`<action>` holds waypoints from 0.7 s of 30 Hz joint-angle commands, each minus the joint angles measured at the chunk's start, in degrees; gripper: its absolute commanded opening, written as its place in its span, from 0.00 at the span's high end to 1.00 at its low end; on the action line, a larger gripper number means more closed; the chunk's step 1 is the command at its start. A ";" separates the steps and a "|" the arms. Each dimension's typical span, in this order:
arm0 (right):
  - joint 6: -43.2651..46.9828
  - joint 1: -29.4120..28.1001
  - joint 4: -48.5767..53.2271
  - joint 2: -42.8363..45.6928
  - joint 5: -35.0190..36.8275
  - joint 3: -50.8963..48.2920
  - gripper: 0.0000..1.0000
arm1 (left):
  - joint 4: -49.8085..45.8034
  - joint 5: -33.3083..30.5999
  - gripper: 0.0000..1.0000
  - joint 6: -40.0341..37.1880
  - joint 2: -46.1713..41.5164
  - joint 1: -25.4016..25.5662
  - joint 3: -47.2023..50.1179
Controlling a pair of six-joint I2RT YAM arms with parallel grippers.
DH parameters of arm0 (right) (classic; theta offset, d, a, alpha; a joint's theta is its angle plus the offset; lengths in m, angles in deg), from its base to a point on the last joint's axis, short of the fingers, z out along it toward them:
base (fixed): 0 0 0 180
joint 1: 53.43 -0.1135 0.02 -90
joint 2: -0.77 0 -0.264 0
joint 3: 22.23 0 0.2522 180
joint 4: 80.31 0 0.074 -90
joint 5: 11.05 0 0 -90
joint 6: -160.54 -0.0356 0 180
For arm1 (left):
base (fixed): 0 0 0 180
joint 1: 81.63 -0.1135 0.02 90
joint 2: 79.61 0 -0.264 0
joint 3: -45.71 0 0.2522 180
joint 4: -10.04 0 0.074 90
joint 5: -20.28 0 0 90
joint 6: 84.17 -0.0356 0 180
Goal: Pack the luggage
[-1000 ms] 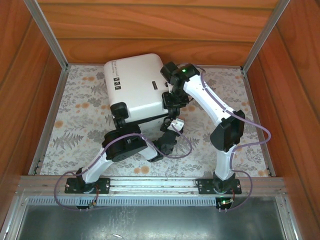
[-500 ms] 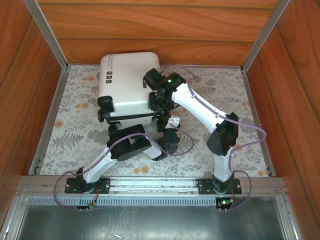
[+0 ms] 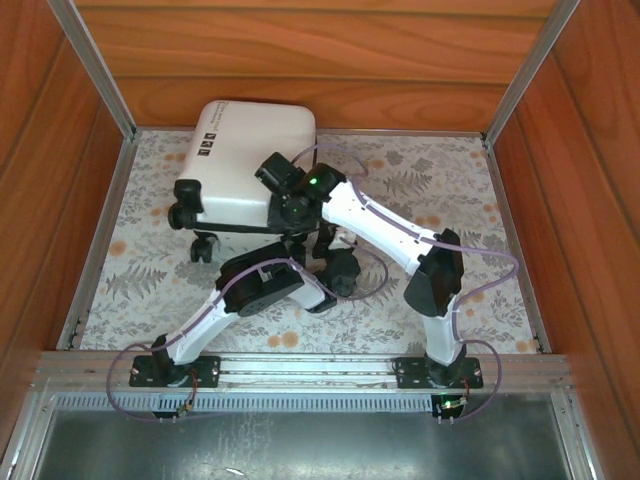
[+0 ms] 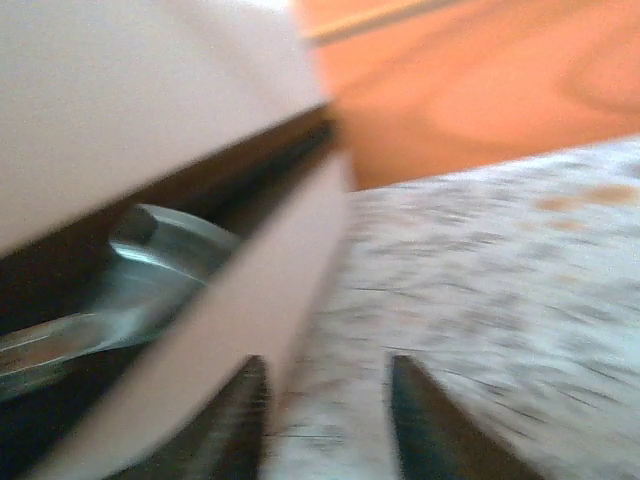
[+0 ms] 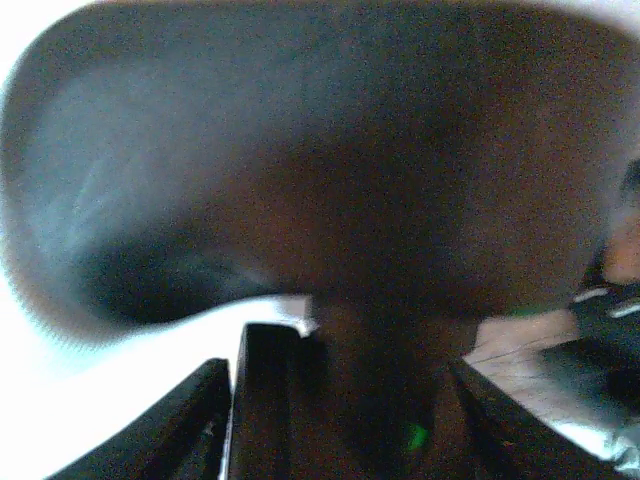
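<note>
Two white halves make up the luggage (image 3: pixel 250 150), which lies at the far left of the flowered table (image 3: pixel 460 180), close to the far wooden wall (image 3: pixel 300 60), with its black wheels (image 3: pixel 188 213) pointing to the front. My left wrist camera looks along its side. There is one white shell above and one below, a dark gap between them and a silvery piece (image 4: pixel 160 260) lying in that gap. I judge from the top view that the case is already shut and that moving it is the step in hand. My left gripper (image 4: pixel 330 430) sits low beside the case with its fingers apart, only table between them and nothing held; its left finger is just beside the lower shell's edge. My right gripper (image 5: pixel 340 430) is up against something dark and blurred. Its fingers stand apart, but I cannot tell whether they grip anything. To do this well I should keep my left fingers out of the gap and push the case squarely along its near edge rather than at one corner. I should also watch that the silvery piece does not catch my fingers. The wheels may let the case creep toward the wall, so a steadying touch low on the shell would help.
</note>
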 commanded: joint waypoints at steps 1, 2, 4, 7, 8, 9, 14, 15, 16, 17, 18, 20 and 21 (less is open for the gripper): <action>8.52 -7.81 -8.23 2.73 -11.22 4.79 0.32 | -5.28 13.56 0.19 -1.41 -0.72 2.53 -0.61; 10.25 -7.46 -6.39 3.19 -10.25 5.53 0.30 | -5.28 13.77 0.09 -1.87 -1.22 2.77 -0.30; 14.22 -6.63 -2.11 4.44 -8.27 7.09 0.26 | -5.35 16.30 0.00 -4.12 -3.21 4.95 1.45; 20.06 -5.37 1.28 7.84 -4.94 6.85 0.21 | -6.24 19.36 0.00 -4.73 -7.84 7.44 5.73; 21.85 -4.89 1.55 9.24 -4.19 6.20 0.20 | -7.21 20.11 0.00 -3.54 -9.61 8.19 7.25; 23.89 -4.16 1.49 10.99 -3.56 5.28 0.19 | -9.78 22.50 0.00 -0.66 -12.22 8.59 9.16; 31.02 -0.54 -2.08 22.69 0.92 -2.55 0.17 | -33.04 36.12 0.00 16.69 -26.32 8.33 14.28; 32.27 0.47 -3.70 25.67 2.67 -5.11 0.17 | -37.26 38.23 0.00 18.30 -28.82 8.32 14.32; 33.84 1.39 -6.09 28.98 5.12 -9.18 0.17 | -41.46 40.35 0.00 19.54 -31.36 8.36 14.20; 35.16 2.01 -8.71 32.44 8.12 -13.34 0.17 | -45.40 41.74 0.01 20.51 -33.64 8.37 13.88; 36.72 2.84 -12.80 36.66 12.23 -18.83 0.16 | -50.07 43.29 0.02 21.97 -36.72 8.28 13.63; 39.17 5.38 -20.31 45.78 17.13 -30.11 0.12 | -59.56 46.83 0.03 23.36 -43.00 8.00 12.75; 40.30 7.38 -24.08 49.55 17.61 -35.31 0.10 | -66.38 46.79 0.04 23.64 -46.58 7.87 11.59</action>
